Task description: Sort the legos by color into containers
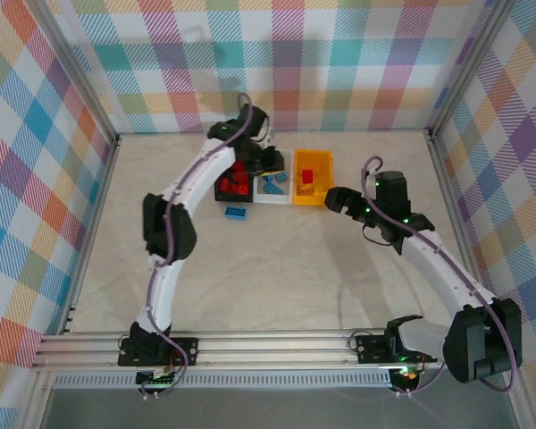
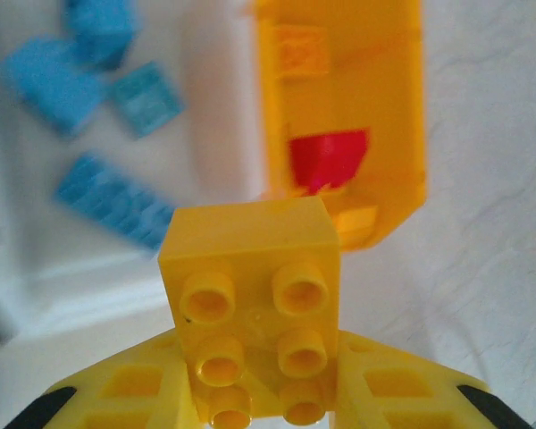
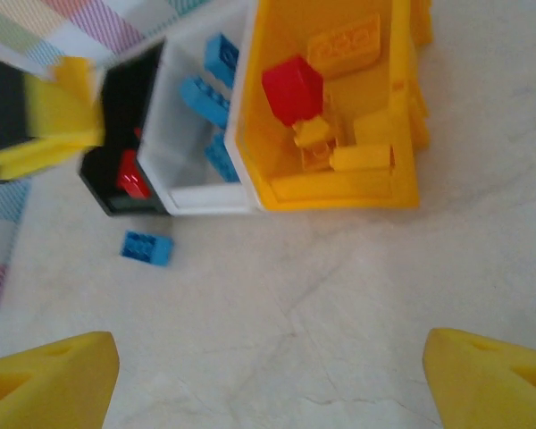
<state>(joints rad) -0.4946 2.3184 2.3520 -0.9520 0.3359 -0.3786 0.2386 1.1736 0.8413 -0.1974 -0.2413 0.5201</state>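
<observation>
Sorting looks nearly done. Top view: 1 blue brick (image 1: pixel 236 212) lies loose left of the yellow bin (image 1: pixel 323 163), which holds 1 stray red brick (image 1: pixel 306 176). Left wrist: left hand (image 2: pixel 259 407) pinches a yellow brick (image 2: pixel 250 268) beside that bin. Right wrist: right hand (image 3: pixel 268 375) spread, empty.

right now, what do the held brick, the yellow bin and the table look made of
The brick: hard moulded plastic, smooth with a slight sheen; crisp round studs and an even yellow colour.
The yellow bin: plastic, glossy, perhaps slightly translucent; thin walls with bright edges.
The table: a pale, matte, stone-look surface with faint veins; it could be real stone or a printed laminate.
</observation>
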